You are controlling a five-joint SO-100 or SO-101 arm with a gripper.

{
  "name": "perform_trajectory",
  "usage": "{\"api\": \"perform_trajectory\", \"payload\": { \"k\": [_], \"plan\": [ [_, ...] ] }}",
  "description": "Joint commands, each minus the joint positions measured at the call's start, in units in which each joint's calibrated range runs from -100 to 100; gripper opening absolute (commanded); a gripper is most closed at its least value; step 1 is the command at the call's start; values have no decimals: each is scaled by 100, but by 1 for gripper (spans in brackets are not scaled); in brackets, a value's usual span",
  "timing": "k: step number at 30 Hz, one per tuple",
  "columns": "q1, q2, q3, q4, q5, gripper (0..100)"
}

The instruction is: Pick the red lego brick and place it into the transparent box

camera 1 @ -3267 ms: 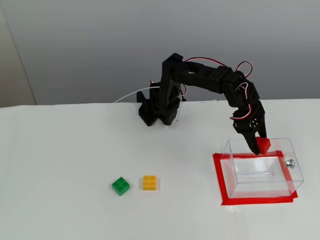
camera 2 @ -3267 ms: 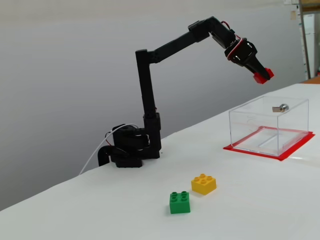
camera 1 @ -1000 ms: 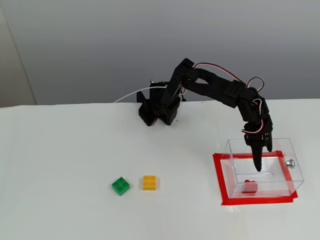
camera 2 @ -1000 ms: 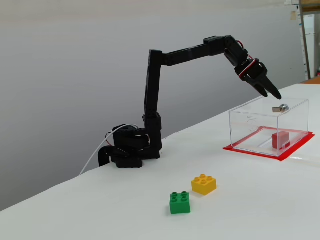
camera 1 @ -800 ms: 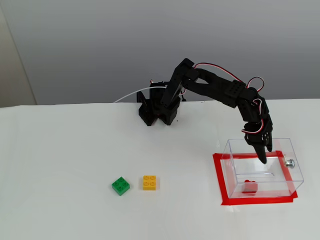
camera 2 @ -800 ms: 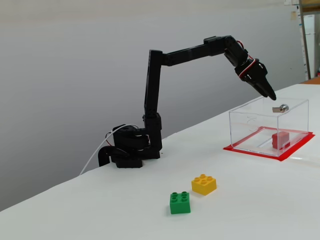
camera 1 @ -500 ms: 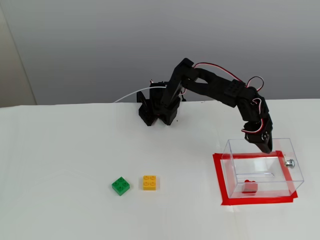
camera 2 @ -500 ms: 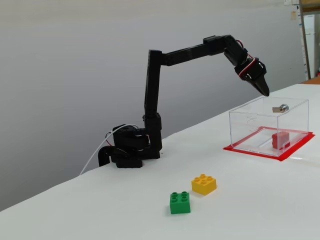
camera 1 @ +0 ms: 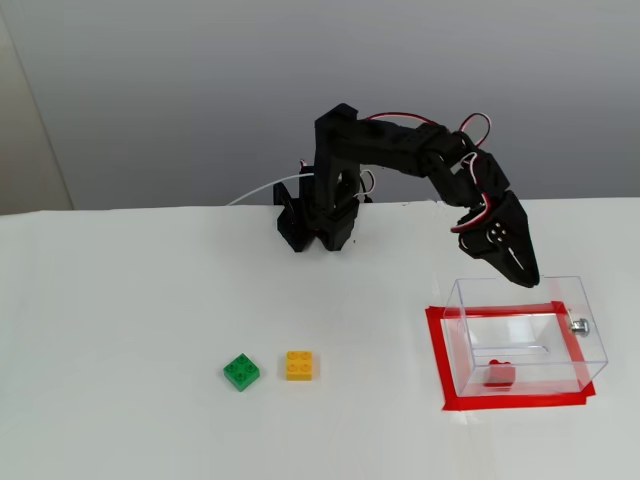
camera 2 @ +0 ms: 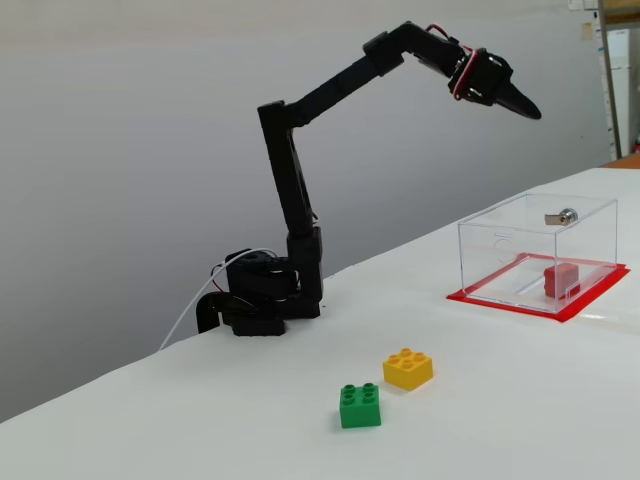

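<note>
The red lego brick (camera 1: 500, 374) lies on the floor of the transparent box (camera 1: 520, 300), near its front wall; it also shows inside the box in the other fixed view (camera 2: 562, 279). The box (camera 2: 520, 228) stands on a red taped rectangle and has a small silver knob (camera 1: 579, 325) on one side. My gripper (camera 1: 526, 274) hangs in the air above the box's back edge, well clear of the brick. In the other fixed view the gripper (camera 2: 528, 110) is high above the box. Its fingers are together and hold nothing.
A green brick (camera 1: 241, 372) and a yellow brick (camera 1: 299, 365) lie side by side on the white table, left of the box. The arm's black base (camera 1: 318, 225) stands at the back middle. A red tape frame (camera 1: 440, 350) marks the box's place.
</note>
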Motion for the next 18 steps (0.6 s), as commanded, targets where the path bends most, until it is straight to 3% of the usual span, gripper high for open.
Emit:
{"api": "perform_trajectory", "payload": {
  "k": [1, 18],
  "plan": [
    [369, -767, -152, 16, -23, 2],
    [2706, -2498, 200, 16, -33, 1]
  ]
}}
